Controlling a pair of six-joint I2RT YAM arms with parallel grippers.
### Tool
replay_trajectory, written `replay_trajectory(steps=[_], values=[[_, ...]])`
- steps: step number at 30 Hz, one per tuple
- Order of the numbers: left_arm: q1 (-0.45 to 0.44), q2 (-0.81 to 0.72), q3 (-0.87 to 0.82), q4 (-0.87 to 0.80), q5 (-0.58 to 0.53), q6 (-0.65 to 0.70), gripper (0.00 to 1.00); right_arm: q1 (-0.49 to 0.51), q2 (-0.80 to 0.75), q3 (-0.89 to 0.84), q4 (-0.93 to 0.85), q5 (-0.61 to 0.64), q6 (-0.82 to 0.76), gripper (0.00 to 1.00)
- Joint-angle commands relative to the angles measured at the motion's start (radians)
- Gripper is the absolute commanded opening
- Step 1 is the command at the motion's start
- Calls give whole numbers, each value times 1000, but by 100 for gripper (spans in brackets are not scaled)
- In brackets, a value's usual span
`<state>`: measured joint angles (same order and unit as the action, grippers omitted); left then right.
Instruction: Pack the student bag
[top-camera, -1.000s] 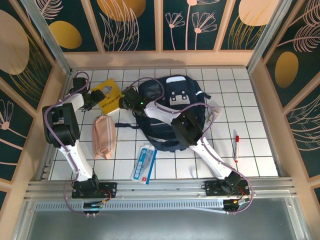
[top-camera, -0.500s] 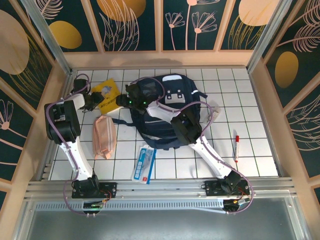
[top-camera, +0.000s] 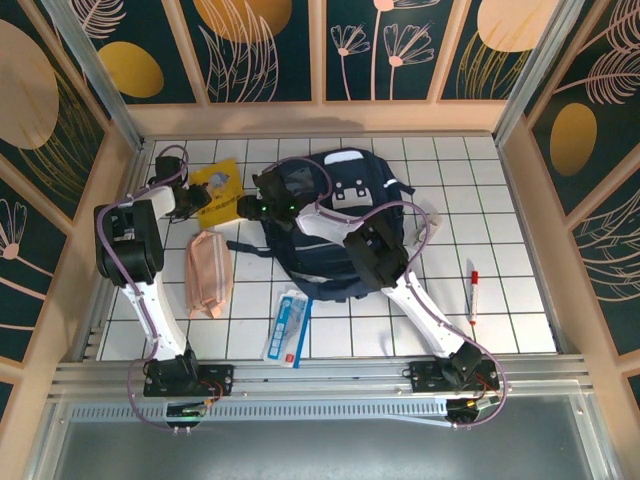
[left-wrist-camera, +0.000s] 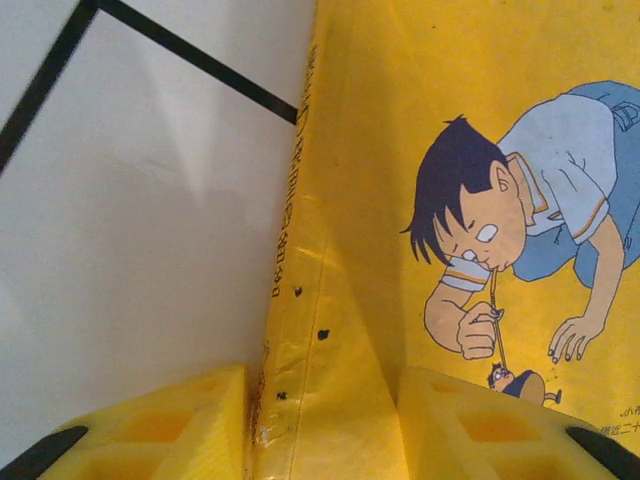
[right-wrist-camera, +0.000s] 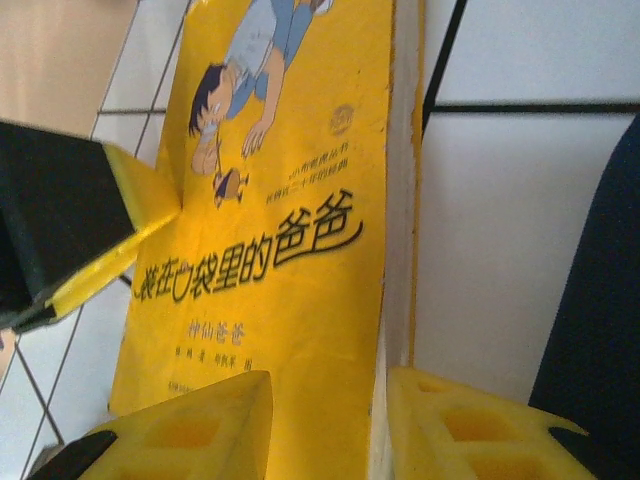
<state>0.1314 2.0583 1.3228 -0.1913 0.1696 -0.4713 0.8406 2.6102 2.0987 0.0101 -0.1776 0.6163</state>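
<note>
One student bag (top-camera: 345, 195), navy with white patches, lies at the back middle of the white gridded surface (top-camera: 500, 200), and the right arm crosses over it. Just left of it lies one yellow picture book (top-camera: 225, 183), with both arms reaching to it.

The left claw (left-wrist-camera: 322, 410) has its two yellow fingers (left-wrist-camera: 170, 430) partly open around the book's spine edge, one on each side. The right claw (right-wrist-camera: 330, 420) straddles the opposite, white page edge with its jaws partly closed. I cannot tell whether its pads (right-wrist-camera: 190, 425) press on the book.

Also on the surface are one pink pouch (top-camera: 208, 272) in front of the book, one flat blue-and-white packet (top-camera: 288, 327) near the front edge, and one red-capped pen (top-camera: 473, 290) on the right, well apart from the rest.

The book sits near the back-left corner, close to the side wall. The right third of the surface holds the pen and a small white object beside the bag, and bare tiles run along the front edge.
</note>
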Motion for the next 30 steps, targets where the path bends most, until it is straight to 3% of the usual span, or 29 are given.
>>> replay_trajectory(steps=[1,8,13,18,23,30], values=[[-44,-4,-75,-47,120,19,43,39,-56,-94,-141,-42,19,36],[-52,-67,-155,-51,164,18,43,45,-125,-147,-156,-25,20,28],[-56,-128,-213,-46,215,9,43,38,-133,-120,-213,26,33,33],[-55,-120,-154,-101,157,40,59,23,-87,-52,-263,92,69,38],[-43,-71,-108,-86,80,-19,63,20,-17,17,-303,108,98,38],[-47,32,-132,-57,246,-73,64,18,4,20,-290,62,91,29]])
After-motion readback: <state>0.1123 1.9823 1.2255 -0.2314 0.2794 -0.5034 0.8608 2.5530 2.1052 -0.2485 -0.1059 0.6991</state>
